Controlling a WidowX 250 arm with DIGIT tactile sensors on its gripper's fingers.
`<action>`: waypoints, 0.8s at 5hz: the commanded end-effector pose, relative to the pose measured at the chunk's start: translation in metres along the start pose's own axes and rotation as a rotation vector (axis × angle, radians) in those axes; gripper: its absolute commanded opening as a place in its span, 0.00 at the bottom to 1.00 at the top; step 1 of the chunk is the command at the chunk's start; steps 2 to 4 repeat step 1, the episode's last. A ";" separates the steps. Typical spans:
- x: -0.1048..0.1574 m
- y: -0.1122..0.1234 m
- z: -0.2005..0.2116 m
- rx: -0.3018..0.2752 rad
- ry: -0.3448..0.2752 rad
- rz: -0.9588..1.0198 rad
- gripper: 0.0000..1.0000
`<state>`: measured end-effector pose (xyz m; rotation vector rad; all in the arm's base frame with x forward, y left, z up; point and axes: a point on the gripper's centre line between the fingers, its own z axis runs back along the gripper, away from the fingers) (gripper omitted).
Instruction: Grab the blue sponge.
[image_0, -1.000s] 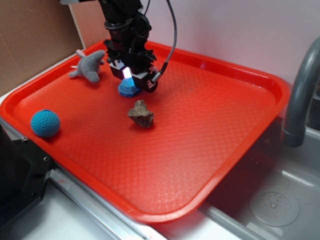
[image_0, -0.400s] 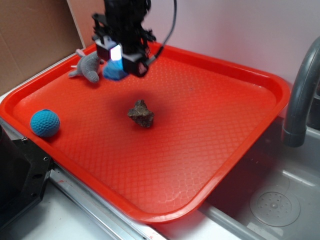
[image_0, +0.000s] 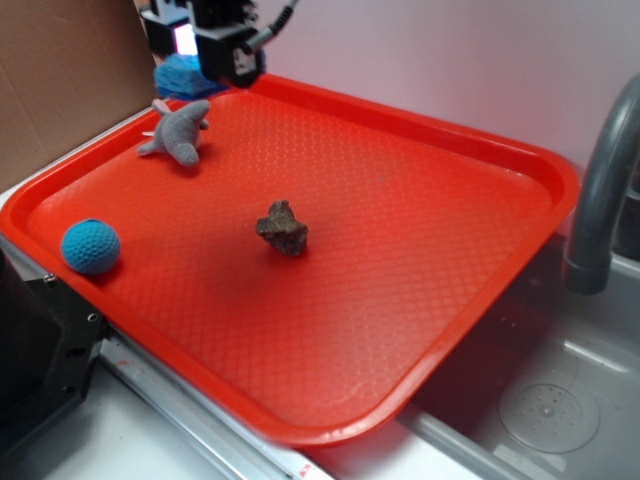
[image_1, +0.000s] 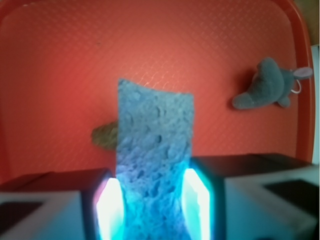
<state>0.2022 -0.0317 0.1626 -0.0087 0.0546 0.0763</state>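
The gripper hung high over the far left corner of the red tray, clenched on the blue sponge, which was lifted clear of the tray surface. In the exterior view the sponge showed as a blue block poking out below and to the left of the black gripper body, just above the tray's far rim.

The wrist view showed the grasp closely: the blue sponge stood between the two fingers, both lit pads pressed against its sides, and its free end stuck out beyond the fingertips over the tray floor.

On the tray, the grey plush shark lay near the far left corner, just below the gripper in the picture and apart from it. A brown, rough lump sat near the middle of the tray. A teal dimpled ball rested by the near left rim. All three lay well apart from each other.

To the right of the tray stood a grey tap over a metal sink, with the tray's near right corner reaching out over the basin.
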 end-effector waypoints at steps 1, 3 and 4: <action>-0.021 0.005 0.011 0.078 -0.107 -0.025 0.00; -0.021 0.005 0.011 0.078 -0.107 -0.025 0.00; -0.021 0.005 0.011 0.078 -0.107 -0.025 0.00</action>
